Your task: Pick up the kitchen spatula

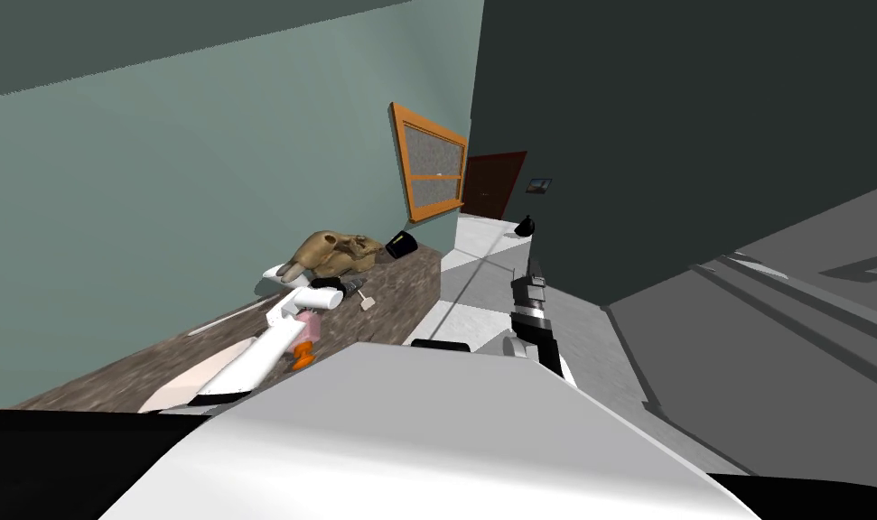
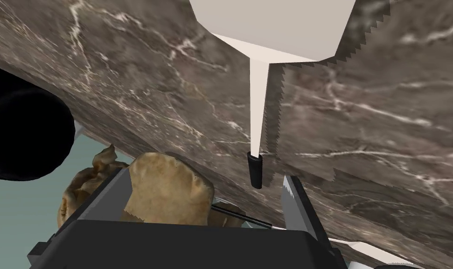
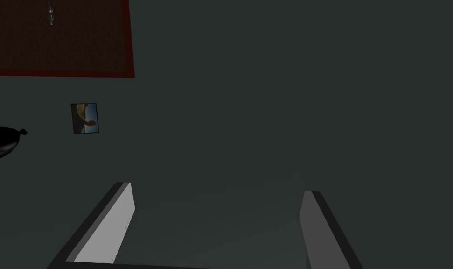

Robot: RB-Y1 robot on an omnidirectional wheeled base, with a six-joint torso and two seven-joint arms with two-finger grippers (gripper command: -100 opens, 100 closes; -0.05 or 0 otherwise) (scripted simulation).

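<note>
Left wrist view is showing the spatula [image 2: 259, 107] lying on the marbled surface [image 2: 127, 93], long axis running straight away from the spread left pincer [image 2: 204, 180], black handle end nearest (just ahead, toward one finger). The right pincer [image 3: 218, 188], also spread, is hanging well apart.

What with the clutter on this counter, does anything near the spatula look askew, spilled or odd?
Nothing is spilled or broken. The spatula lies flat on the marbled counter, its black grip end towards the open left gripper. One oddity: a crumpled brown lump overlaps one finger, seemingly crowding the gripper.
</note>
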